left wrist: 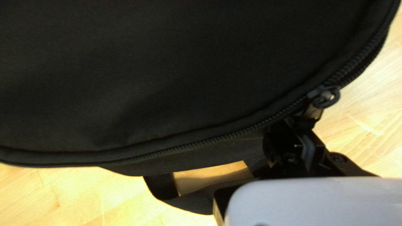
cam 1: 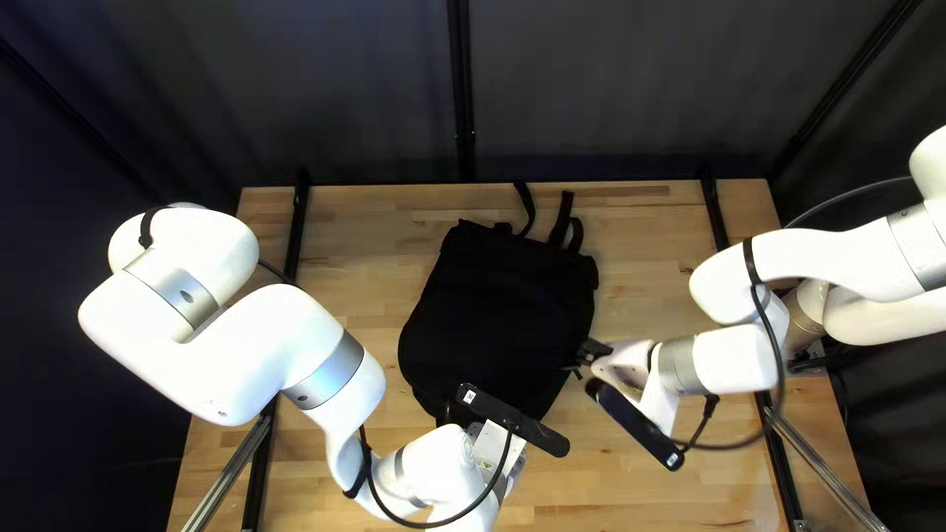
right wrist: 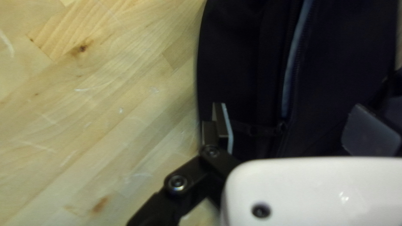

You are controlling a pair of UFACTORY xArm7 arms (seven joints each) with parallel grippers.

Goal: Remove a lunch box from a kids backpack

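Backpack (cam 1: 493, 315) stretches away, straps (cam 1: 563, 221) farthest; left claw (cam 1: 477, 430) grasps zipper pull (left wrist: 326, 98), right claw (cam 1: 582, 360) spread.

Black backpack (cam 1: 503, 305) on a pale wooden table (cam 1: 650, 236)

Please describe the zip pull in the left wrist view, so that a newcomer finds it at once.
Start from the black backpack and follow the curved zip along its rim to the left hand. The zip pull sits there, ahead of the hand. Unlike the low teeth beside it, it sticks out and ends in a small rounded loop.
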